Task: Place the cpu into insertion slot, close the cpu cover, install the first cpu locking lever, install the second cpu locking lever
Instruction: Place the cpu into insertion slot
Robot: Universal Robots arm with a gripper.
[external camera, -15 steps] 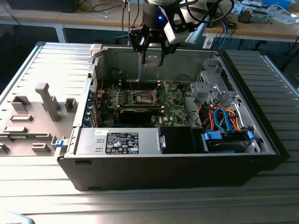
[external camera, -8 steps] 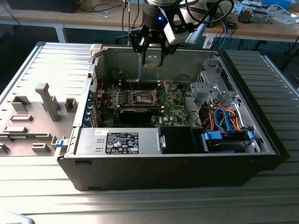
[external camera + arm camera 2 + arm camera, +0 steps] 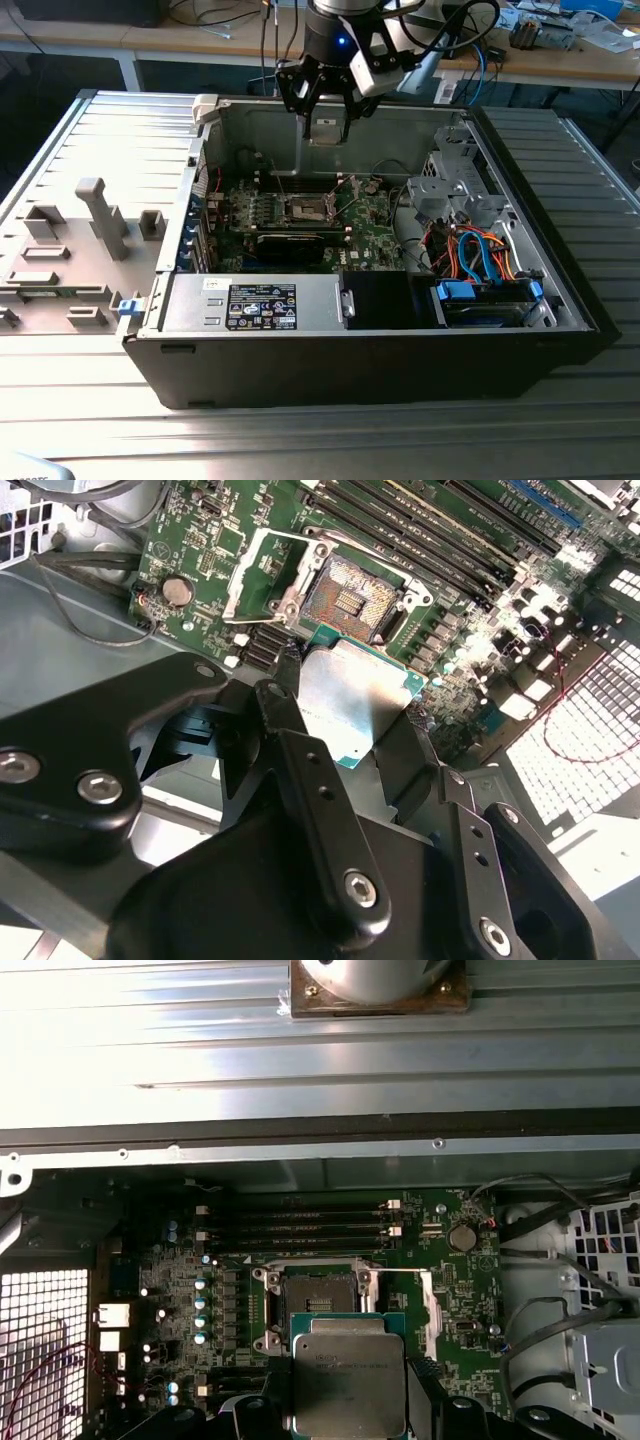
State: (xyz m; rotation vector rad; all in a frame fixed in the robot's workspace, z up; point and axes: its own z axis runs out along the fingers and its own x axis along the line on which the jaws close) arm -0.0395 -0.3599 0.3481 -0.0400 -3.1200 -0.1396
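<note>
My gripper hangs above the open computer case and is shut on the cpu, a flat silver-grey square. In both wrist views the cpu sits between the black fingers, held by two opposite edges. The insertion slot lies below on the green board, dark centre exposed. The cpu is in the air, short of the slot and apart from it. The cpu cover, a silvery frame, is swung open beside the slot.
Memory slots run along one side of the slot and a long black module along the other. A labelled power-supply box and a drive bay with blue and orange cables line the case front. Grey fixture at the exterior view's left.
</note>
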